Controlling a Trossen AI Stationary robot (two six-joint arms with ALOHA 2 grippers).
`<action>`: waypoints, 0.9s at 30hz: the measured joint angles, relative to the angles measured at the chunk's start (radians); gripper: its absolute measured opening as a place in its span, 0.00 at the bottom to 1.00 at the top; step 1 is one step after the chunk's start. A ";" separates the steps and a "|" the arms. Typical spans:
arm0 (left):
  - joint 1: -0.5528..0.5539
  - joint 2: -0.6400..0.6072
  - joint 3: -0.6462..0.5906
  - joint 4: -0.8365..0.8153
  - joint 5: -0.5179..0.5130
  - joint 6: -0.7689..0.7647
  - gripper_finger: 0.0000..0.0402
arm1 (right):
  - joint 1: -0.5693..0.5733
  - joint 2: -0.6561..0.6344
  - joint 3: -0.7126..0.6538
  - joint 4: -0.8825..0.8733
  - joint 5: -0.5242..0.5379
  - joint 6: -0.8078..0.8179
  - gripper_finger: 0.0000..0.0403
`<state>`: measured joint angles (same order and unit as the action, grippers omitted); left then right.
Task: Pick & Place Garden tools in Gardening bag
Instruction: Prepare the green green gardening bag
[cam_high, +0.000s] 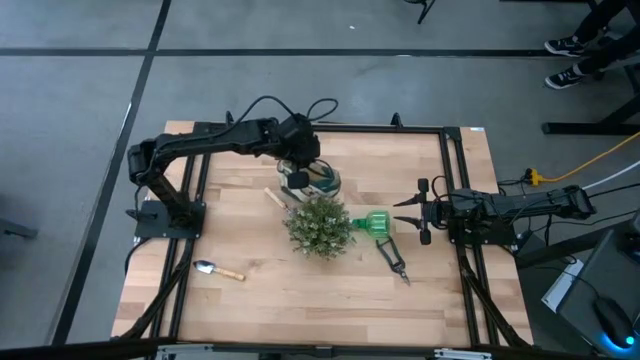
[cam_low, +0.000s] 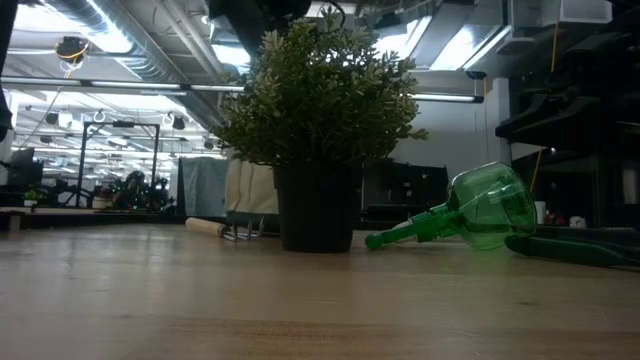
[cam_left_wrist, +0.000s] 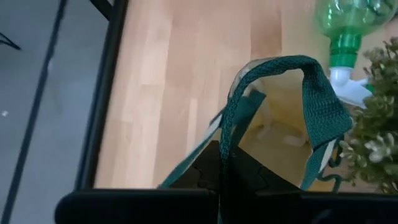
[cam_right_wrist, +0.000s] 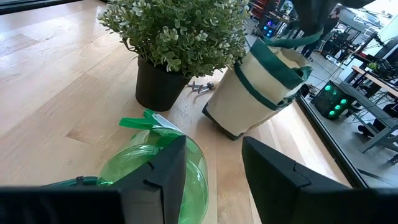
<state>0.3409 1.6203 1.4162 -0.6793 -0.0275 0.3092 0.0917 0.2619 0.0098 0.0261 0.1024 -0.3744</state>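
Note:
The cream gardening bag (cam_high: 318, 181) with dark green trim stands at the table's far middle, tilted in the right wrist view (cam_right_wrist: 264, 87). My left gripper (cam_high: 298, 160) is above it, shut on a bag handle. A bushy potted plant (cam_high: 320, 228) stands just nearer. The bright green plastic tool (cam_high: 377, 225) lies on its side to the plant's right, and the dark shears (cam_high: 395, 258) lie nearer. The trowel (cam_high: 218, 270) lies at the near left. A short wooden-handled piece (cam_high: 274, 197) lies left of the bag. My right gripper (cam_high: 420, 213) is open, right of the green tool. My left gripper pinches one dark green looped handle (cam_left_wrist: 225, 144) of the bag between its shut fingers, coming from above. The strap rises from the fingers and loops over (cam_left_wrist: 311, 81). The bag hangs tilted below, and its base (cam_right_wrist: 225, 129) is on the table.
The plant's dark pot (cam_low: 315, 205) stands between the bag and the table's near side. A black frame rail (cam_high: 455, 190) runs along the table's edges. Bare wood shows at the near middle and far left.

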 joint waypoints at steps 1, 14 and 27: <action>0.000 0.000 0.000 0.010 -0.006 0.000 0.01 | 0.000 0.000 0.000 0.000 0.000 0.000 0.40; 0.001 0.000 0.000 0.056 -0.007 -0.008 0.01 | -0.001 0.000 0.000 0.076 0.186 0.000 0.40; 0.001 0.000 0.000 0.059 -0.007 -0.026 0.01 | -0.001 0.000 0.000 0.265 0.314 0.067 0.40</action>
<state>0.3420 1.6207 1.4162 -0.6202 -0.0341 0.2836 0.0910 0.2623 0.0097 0.2912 0.4164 -0.3077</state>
